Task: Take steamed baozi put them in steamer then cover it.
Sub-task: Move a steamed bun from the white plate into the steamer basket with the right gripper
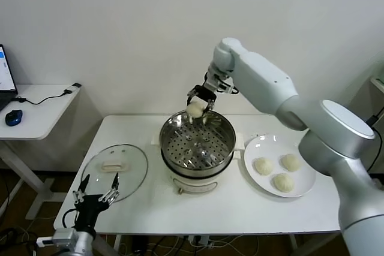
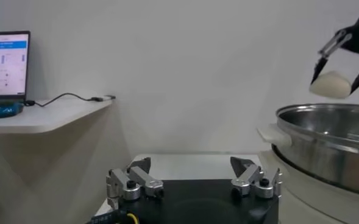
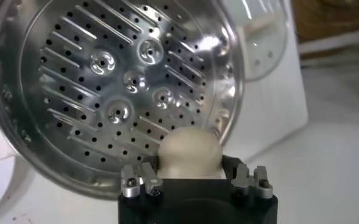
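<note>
A baozi (image 1: pixel 195 110) sits clamped in the right hand (image 1: pixel 198 107), held in the air just above the far rim of the steamer (image 1: pixel 225 129), a little above the centre of the head frame. In the right wrist view the same bun (image 3: pixel 189 152) bulges out between the fingers, with the perforated steel floor (image 3: pixel 115 85) of the basket below it and no bun lying on that floor. The left wrist view shows it at the upper right of the frame (image 2: pixel 330 84), pinched between two dark fingertips above the shiny steamer wall (image 2: pixel 325 146). Three more baozi (image 1: pixel 276 172) lie on a white plate (image 1: pixel 255 146) at the right of the head frame, just beside the cooker base (image 1: pixel 195 184). The cover (image 1: pixel 114 171), a glass lid with a white handle, rests flat on the white counter (image 1: pixel 240 211) at the lower left, apart from the steamer. The left hand (image 1: pixel 96 196) hangs at the near edge of the counter, next to the cover, its fingers (image 2: pixel 130 182) spread wide and holding nothing. A laptop (image 2: pixel 7 64) and a blue mouse (image 1: pixel 13 117) sit on a side desk at the far left.
</note>
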